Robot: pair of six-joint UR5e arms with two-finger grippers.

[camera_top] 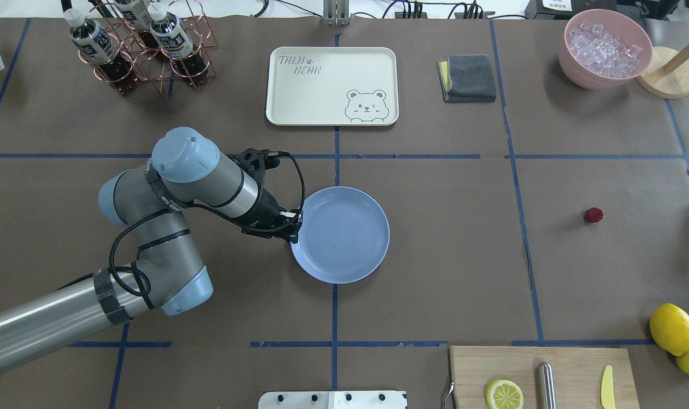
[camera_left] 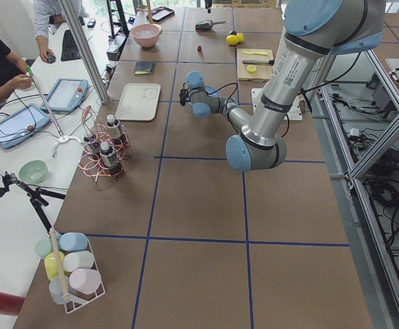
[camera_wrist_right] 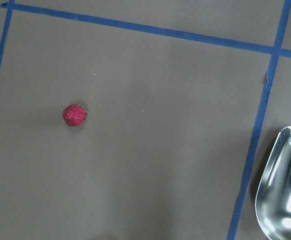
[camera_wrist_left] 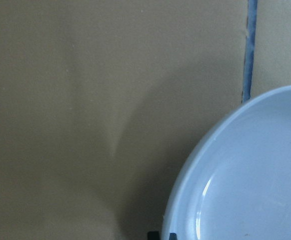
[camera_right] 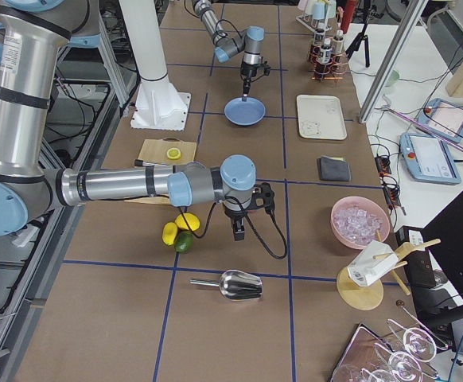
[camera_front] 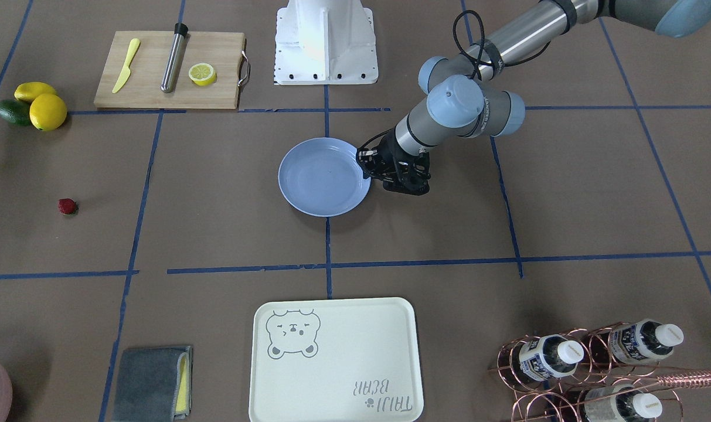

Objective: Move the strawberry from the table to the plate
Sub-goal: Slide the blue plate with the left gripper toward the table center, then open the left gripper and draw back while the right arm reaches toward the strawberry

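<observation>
The strawberry, small and dark red, lies alone on the brown table, far to the right of the plate. My left gripper sits low at the plate's left rim, and in the left wrist view its dark fingertips stand close together on that rim. Only the exterior right view shows my right gripper, hanging over the table near the lemons, and I cannot tell its state. From above, the right wrist view takes in the strawberry.
Lemons and a cutting board with a knife and a lemon half lie near the robot's right. A metal scoop lies close to the strawberry. The bear tray, grey cloth, ice bowl and bottle rack line the far edge.
</observation>
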